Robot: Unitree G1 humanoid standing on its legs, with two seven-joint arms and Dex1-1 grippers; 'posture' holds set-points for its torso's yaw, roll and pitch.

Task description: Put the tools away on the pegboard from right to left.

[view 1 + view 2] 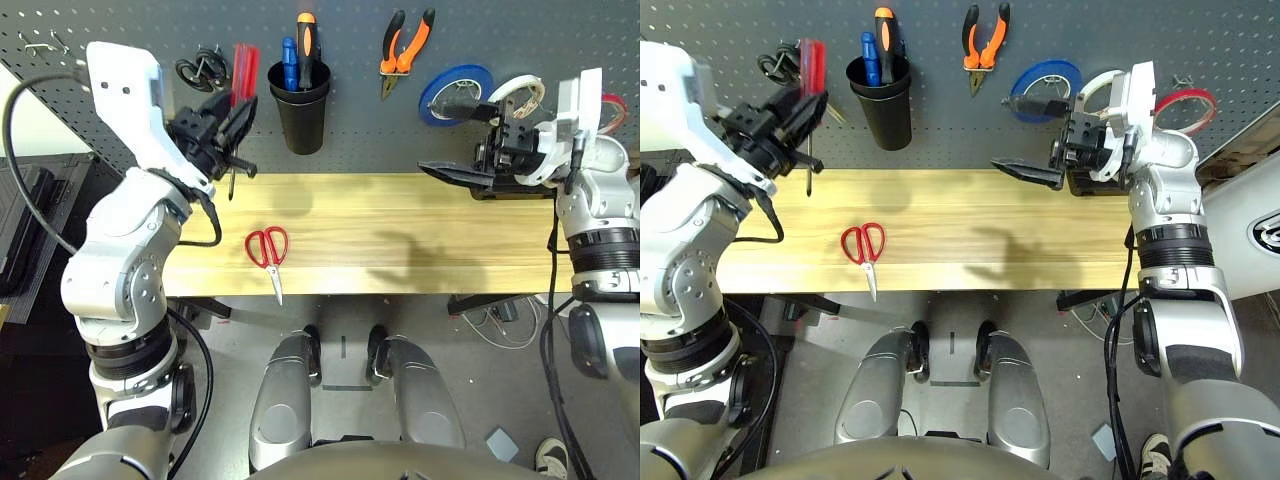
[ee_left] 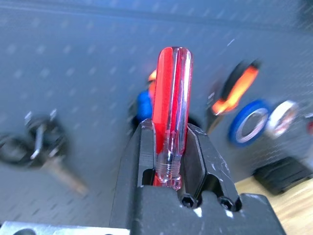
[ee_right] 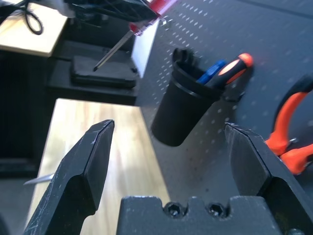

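- My left fingers (image 2: pixel 195 156) were clamped on the slim screwdriver with the clear red plastic handle (image 2: pixel 171 107), pinching it low on the handle near the shaft, so most of the handle stood out beyond the fingertips and the thin steel shaft hung down over the back edge of the pale wooden worktop (image 1: pixel 400 230).
- I judged that screwdriver light and stiff, but its smooth glossy handle looked slippery; a grip across the thick middle of the handle seemed safer than one near its narrow neck.
- My left gripper (image 1: pixel 228 135) held it in front of the dark grey perforated pegboard (image 1: pixel 350 60), between the black-handled scissors (image 1: pixel 203 70) hanging there and the black plastic cup (image 1: pixel 300 110).
- My right fingers (image 3: pixel 93 161) were spread wide apart and held nothing; my right gripper (image 1: pixel 462 140) hovered near the pegboard's right side, just by the blue tape roll (image 1: pixel 455 92).
- The red-handled scissors (image 1: pixel 268 252) lay flat on the worktop, blades shut and pointing toward me. I judged them light, rigid and thin against the wood, best taken across the loops or at the pivot, not by the sharp blades.
- By count: one red screwdriver in my hold, one pair of red scissors on the worktop, one pair of orange-and-black-handled pliers (image 1: pixel 405 45) hung on the board, one thin red tape ring (image 1: pixel 1185 103) hung at the far right, and two other screwdrivers, one blue-handled and one orange-and-black, in the cup.
- Tape rolls: one blue, one white (image 1: pixel 518 92).
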